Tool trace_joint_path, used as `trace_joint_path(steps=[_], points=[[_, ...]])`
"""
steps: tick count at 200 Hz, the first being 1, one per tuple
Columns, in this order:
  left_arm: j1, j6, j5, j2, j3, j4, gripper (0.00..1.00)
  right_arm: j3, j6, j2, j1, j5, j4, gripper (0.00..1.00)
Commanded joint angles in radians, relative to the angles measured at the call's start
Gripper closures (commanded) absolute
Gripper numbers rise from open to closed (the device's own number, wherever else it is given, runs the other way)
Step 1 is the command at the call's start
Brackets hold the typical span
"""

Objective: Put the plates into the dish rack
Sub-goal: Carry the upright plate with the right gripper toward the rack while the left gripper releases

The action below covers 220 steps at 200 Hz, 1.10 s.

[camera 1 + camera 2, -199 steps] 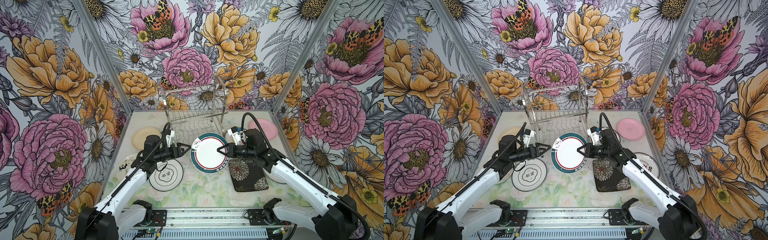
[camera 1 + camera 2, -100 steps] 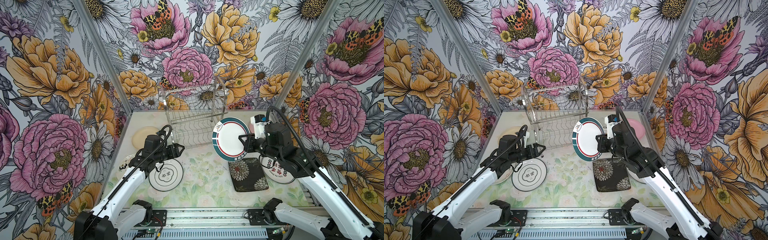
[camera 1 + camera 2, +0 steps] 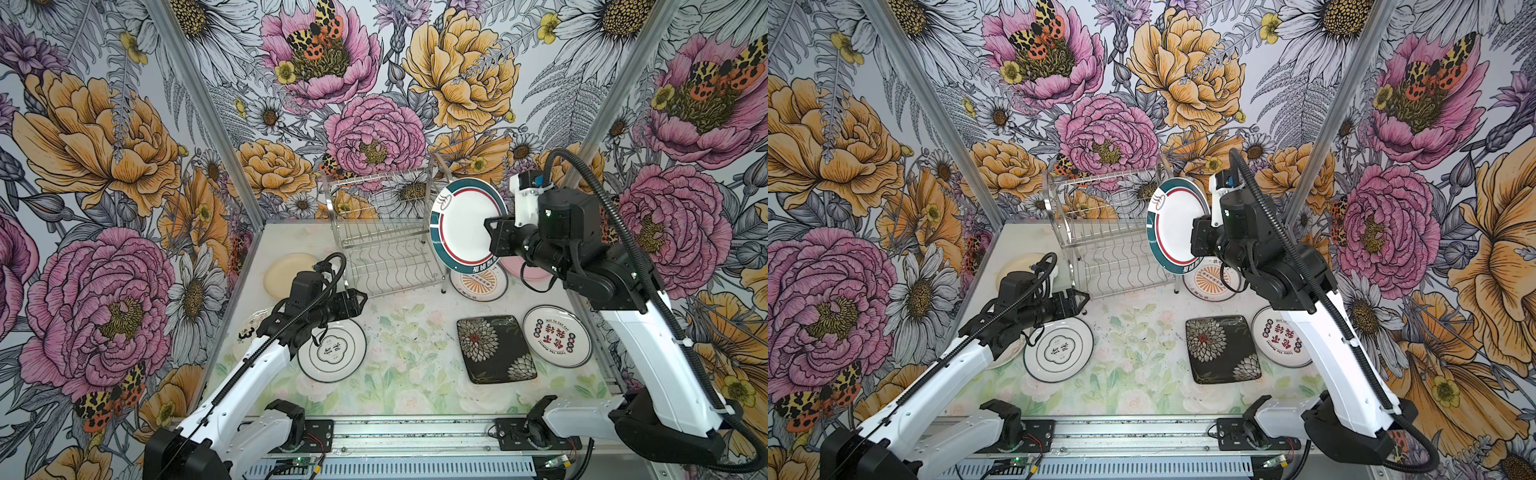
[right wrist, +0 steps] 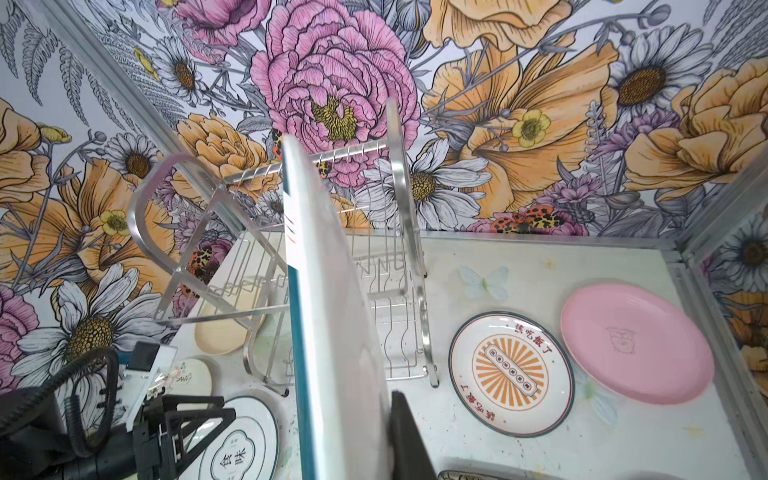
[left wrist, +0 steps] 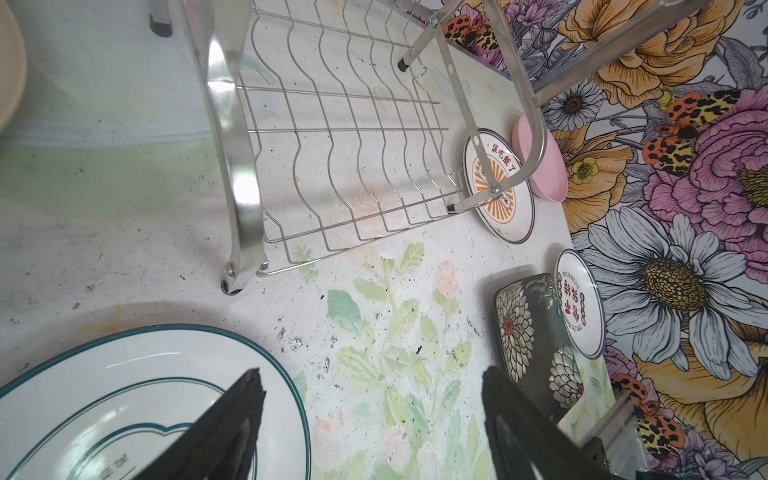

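My right gripper (image 3: 494, 237) (image 4: 361, 411) is shut on the rim of a teal-rimmed plate (image 3: 459, 224) (image 3: 1173, 226). The plate stands on edge in the air, just off the right end of the dish rack (image 3: 386, 237) (image 3: 1108, 237). In the right wrist view the plate (image 4: 332, 324) is edge-on in front of the rack (image 4: 257, 232), whose slots hold nothing. My left gripper (image 3: 359, 297) (image 5: 372, 374) is open and holds nothing. It hovers over the far edge of a black-rimmed plate (image 3: 332, 351) (image 5: 124, 407), near the rack's front left foot.
Flat on the table lie a cream plate (image 3: 291, 274), an orange sunburst plate (image 3: 478, 284), a pink plate (image 4: 636, 345), a black square floral plate (image 3: 494, 349) and a red-lettered plate (image 3: 557, 336). Another plate (image 3: 249, 328) lies partly under my left arm. Flowered walls close in three sides.
My right arm has lifted the teal-rimmed plate from mid-table up and back to the rack's right end. My left gripper has drawn back to the left.
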Motion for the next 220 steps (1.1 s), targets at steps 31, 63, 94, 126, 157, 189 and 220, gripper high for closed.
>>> trace_joint_path(steps=[31, 63, 94, 126, 157, 189, 220], points=[[-0.020, -0.001, -0.048, -0.046, 0.004, -0.015, 0.16, 0.397, -0.149, 0.291, 0.003, 0.210, 0.032, 1.00], [-0.032, -0.010, -0.052, -0.051, 0.001, -0.015, 0.16, 0.620, -0.236, 0.481, -0.012, 0.237, 0.034, 1.00], [-0.044, -0.019, -0.062, -0.054, -0.002, -0.015, 0.16, 0.736, -0.284, 0.611, -0.024, 0.270, 0.038, 1.00], [-0.056, -0.028, -0.071, -0.056, -0.006, -0.015, 0.16, 0.750, -0.303, 0.676, -0.029, 0.300, 0.063, 1.00], [-0.063, -0.033, -0.077, -0.058, -0.007, -0.014, 0.16, 0.751, -0.286, 0.711, -0.029, 0.319, 0.075, 1.00], [-0.062, -0.032, -0.080, -0.055, -0.004, -0.016, 0.15, 0.748, -0.278, 0.733, -0.029, 0.354, 0.078, 1.00], [-0.063, -0.028, -0.082, -0.049, -0.002, -0.016, 0.15, 0.748, -0.280, 0.755, -0.029, 0.364, 0.087, 1.00]])
